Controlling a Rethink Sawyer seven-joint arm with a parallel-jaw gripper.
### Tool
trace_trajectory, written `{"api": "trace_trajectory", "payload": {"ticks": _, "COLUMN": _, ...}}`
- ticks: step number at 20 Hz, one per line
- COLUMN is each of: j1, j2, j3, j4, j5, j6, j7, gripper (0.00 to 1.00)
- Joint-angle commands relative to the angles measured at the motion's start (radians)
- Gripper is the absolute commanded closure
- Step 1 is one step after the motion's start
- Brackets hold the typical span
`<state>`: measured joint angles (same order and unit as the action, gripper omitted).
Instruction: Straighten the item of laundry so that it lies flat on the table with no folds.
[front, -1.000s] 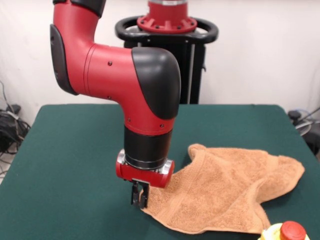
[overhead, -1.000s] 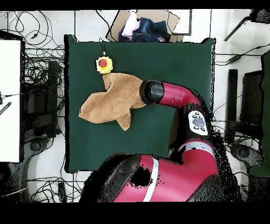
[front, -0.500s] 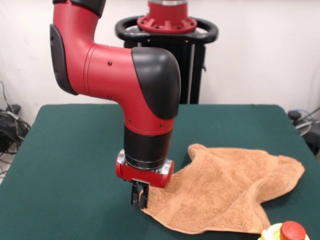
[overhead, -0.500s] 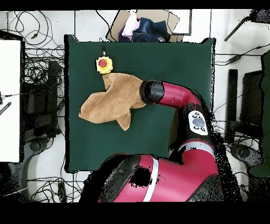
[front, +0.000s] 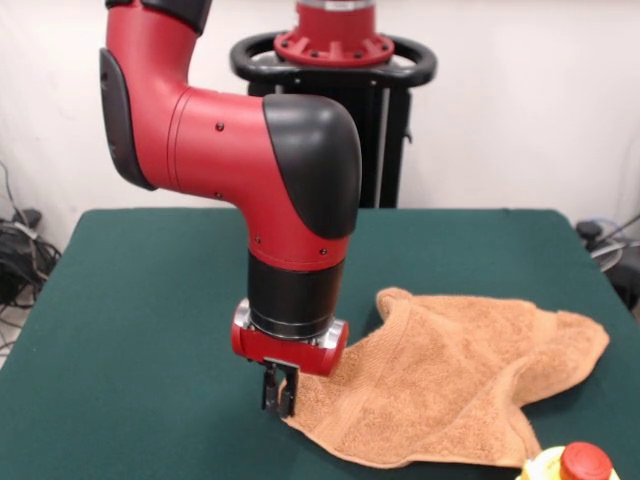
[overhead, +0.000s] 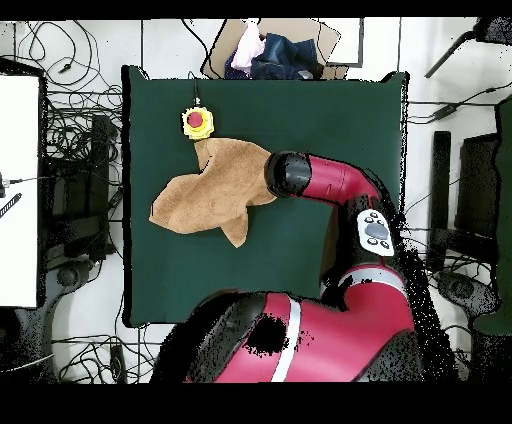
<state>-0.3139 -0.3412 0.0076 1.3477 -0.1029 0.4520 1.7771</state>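
- From across the desk (front: 130, 330), its green cover runs bare along the left side, out to a tangle of cables on the floor beyond the edge.
- The red and black arm (front: 255, 180) drops from the upper left, bends at a black elbow and points straight down.
- Its hand (front: 279, 392) sits low over the green cloth at the towel's left corner. The dark fingers look drawn close together, right at the hem, but I cannot tell whether they pinch the cloth or merely touch it.
- The towel (front: 460, 380) spreads rightward from the hand, an orange-tan terry piece lying rumpled: one flap curls up just right of the wrist, a ridge runs along its far edge, and its right tip reaches toward the desk's right side.
- A yellow button box with a red cap (front: 572, 464) stands at the near edge, just beside the towel's lower right corner.
- From above, the towel (overhead: 205, 195) lies in the desk's (overhead: 330, 110) upper left part, with the arm's black elbow (overhead: 288, 173) over its right edge and the button box (overhead: 197, 121) touching its top corner.
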Motion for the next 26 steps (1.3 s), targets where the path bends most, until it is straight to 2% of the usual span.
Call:
{"api": "trace_trajectory", "payload": {"ticks": 1, "j1": 0.006, "j2": 0.045, "j3": 0.090, "j4": 0.024, "j5": -0.034, "j6": -0.041, "j7": 0.042, "gripper": 1.00}}
{"api": "trace_trajectory", "payload": {"ticks": 8, "j1": -0.006, "j2": 0.041, "j3": 0.101, "j4": 0.032, "j5": -0.037, "j6": -0.044, "j7": 0.028, "gripper": 1.00}}
{"api": "trace_trajectory", "payload": {"ticks": 14, "j1": -0.062, "j2": 0.024, "j3": 0.123, "j4": 0.034, "j5": -0.058, "j6": -0.015, "j7": -0.043, "gripper": 1.00}}
{"api": "trace_trajectory", "payload": {"ticks": 26, "j1": -0.090, "j2": -0.013, "j3": 0.140, "j4": 0.047, "j5": -0.064, "j6": 0.019, "j7": -0.061, "gripper": 1.00}}
